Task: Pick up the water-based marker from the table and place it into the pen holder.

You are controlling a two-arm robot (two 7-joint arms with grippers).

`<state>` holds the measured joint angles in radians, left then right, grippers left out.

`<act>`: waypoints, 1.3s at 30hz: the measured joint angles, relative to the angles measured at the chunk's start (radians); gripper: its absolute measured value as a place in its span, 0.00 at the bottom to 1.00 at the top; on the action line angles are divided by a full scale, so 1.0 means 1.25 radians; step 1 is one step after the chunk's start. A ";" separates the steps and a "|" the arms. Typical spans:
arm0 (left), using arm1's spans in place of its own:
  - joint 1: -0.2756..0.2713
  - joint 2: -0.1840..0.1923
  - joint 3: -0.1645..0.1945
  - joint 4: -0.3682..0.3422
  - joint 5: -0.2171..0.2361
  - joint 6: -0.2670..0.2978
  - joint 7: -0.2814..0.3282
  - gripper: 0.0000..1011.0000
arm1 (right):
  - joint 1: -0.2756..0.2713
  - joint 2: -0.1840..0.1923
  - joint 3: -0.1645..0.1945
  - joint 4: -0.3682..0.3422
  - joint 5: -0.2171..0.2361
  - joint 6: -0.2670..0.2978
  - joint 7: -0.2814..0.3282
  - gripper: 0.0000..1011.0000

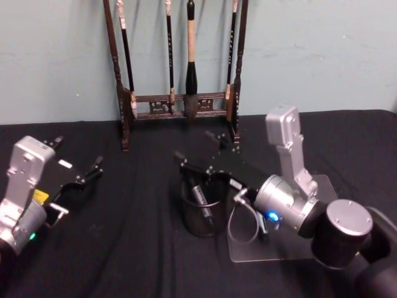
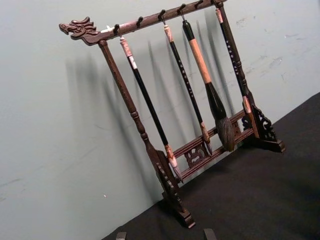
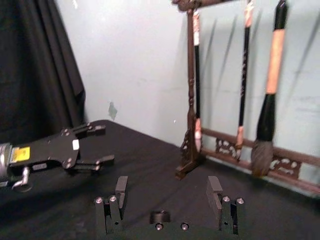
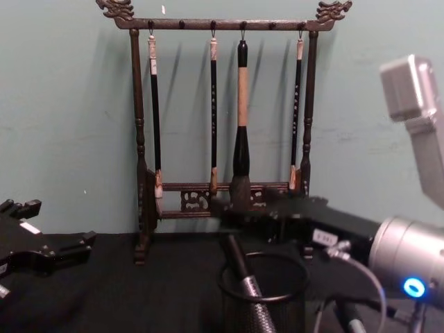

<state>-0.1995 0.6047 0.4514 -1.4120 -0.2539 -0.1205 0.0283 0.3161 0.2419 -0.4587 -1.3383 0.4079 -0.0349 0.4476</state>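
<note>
The right gripper (image 3: 167,181) hangs with its jaws wide apart and empty, just above the mesh pen holder (image 1: 189,225). The water-based marker (image 1: 203,202) stands inside, leaning on the rim. A low retreat could snag the marker's top and tip the light cup; a rearward lift could knock the calligraphy-brush rack (image 1: 180,102). The left gripper (image 1: 74,158) is parked, fingers spread, over the table (image 1: 124,254), well left.

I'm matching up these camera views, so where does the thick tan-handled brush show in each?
Head view: thick brush, top centre, third from the left.
Left wrist view: thick brush, third from the dragon-head end.
Right wrist view: thick brush, third out from the post.
Chest view: thick brush, centre, third from the left.
Shared landmark: the wooden rack it hangs on.
</note>
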 joint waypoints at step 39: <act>0.000 0.000 0.000 0.000 0.000 0.000 0.000 0.99 | -0.122 0.154 0.130 -0.197 -0.032 0.297 -0.167 0.99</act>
<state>-0.1995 0.6047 0.4514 -1.4120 -0.2539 -0.1205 0.0283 0.1641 0.4344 -0.2964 -1.5851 0.3676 0.3365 0.2394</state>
